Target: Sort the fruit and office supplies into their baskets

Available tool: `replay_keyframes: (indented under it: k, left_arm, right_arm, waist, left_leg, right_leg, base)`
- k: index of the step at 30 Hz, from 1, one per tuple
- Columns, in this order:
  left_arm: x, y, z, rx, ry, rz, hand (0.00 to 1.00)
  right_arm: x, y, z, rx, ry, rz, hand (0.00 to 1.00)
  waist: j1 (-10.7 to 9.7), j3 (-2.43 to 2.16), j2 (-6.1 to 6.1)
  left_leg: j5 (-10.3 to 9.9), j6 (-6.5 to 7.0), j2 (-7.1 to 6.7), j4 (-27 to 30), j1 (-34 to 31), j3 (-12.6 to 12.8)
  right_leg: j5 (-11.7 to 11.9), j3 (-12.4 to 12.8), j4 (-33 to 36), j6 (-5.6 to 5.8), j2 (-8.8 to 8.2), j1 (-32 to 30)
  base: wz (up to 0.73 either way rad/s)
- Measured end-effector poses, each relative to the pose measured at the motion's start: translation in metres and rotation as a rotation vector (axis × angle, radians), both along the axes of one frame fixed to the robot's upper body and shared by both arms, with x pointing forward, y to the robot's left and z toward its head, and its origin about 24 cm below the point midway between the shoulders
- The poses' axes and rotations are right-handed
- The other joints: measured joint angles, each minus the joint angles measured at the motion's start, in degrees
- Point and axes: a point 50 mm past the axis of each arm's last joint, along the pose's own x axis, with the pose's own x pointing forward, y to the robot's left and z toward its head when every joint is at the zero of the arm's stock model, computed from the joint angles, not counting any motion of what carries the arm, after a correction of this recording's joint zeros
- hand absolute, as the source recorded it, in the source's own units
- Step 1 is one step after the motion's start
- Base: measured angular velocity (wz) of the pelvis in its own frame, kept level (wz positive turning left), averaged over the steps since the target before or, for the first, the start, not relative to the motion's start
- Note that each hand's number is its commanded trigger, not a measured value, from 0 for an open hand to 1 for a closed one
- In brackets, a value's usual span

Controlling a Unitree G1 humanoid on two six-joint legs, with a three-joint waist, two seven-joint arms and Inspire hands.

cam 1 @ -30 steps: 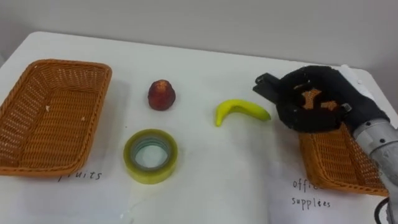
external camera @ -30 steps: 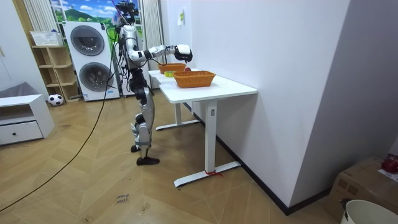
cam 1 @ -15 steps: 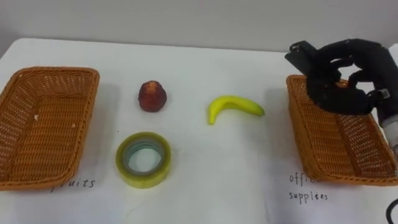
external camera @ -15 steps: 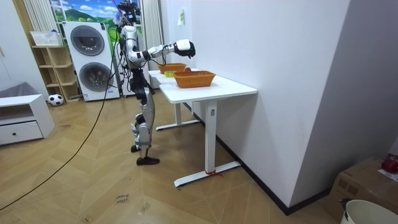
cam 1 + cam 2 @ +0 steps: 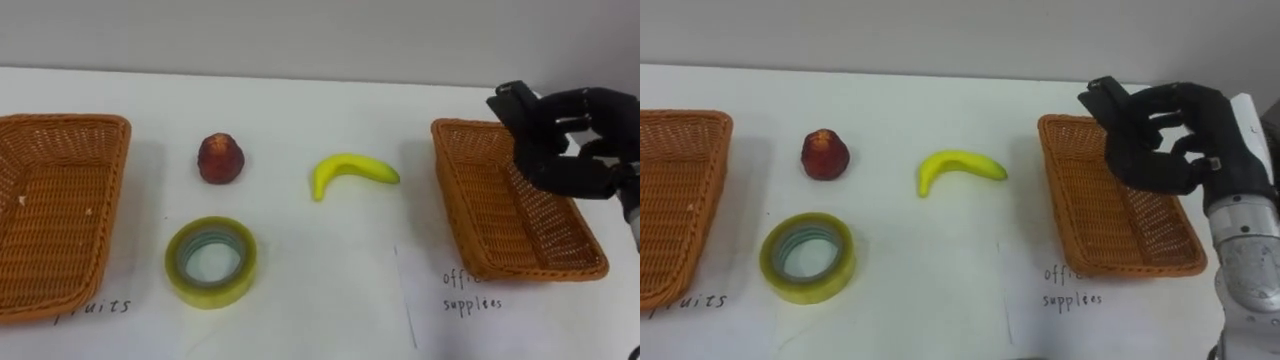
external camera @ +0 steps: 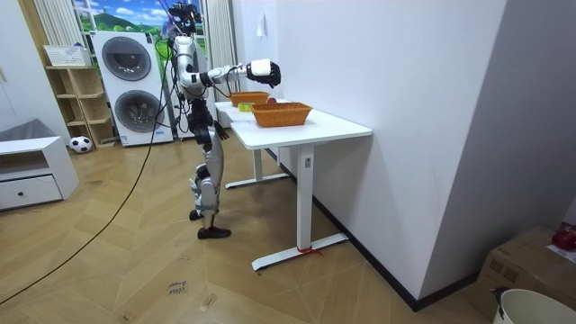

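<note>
On the desk [image 5: 330, 300], the left basket [image 5: 62, 124] stands at the left end and the right basket [image 5: 470, 215] at the right end. Between them, the apple [image 5: 220, 159] lies behind the tape roll [image 5: 211, 262], nearer to the left basket. The banana [image 5: 352, 173] lies right of the apple, about the middle. The right hand [image 5: 572, 152] is above the far part of the right basket, its fingers [image 5: 556, 104] around a small block [image 5: 515, 103].

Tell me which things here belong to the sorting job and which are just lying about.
Job: left basket, right basket, red fruit, banana, tape roll, black object gripped in the right hand.

Lying about: washing machines, ball on the floor, cardboard box.
</note>
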Motion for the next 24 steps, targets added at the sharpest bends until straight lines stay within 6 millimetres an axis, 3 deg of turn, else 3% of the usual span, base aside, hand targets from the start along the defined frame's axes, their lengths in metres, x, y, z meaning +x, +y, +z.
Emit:
replay_keyframes:
  k: [12,24]
  left_arm:
    - [-0.003,-0.001,-0.002,-0.018,0.020,0.000,0.00]
    - [0.007,-0.001,0.002,-0.013,-0.025,-0.013,0.00]
  right_arm:
    - [-0.009,-0.009,-0.022,0.017,0.083,-0.048,1.00]
    - [-0.011,-0.013,-0.034,0.030,0.135,-0.070,1.00]
  waist:
    - [0.9,0.02,0.20]
    - [1.0,0.07,0.66]
  left_leg:
    - [0.0,-0.01,-0.02,-0.3,-0.2,0.8]
    - [0.0,0.00,-0.02,-0.3,-0.1,0.9]
  right_leg:
    - [0.0,0.2,-0.2,0.02,0.05,-0.7]
    - [0.0,0.3,-0.1,0.02,0.04,-0.6]
  base:
    - [-0.03]
    - [0.00]
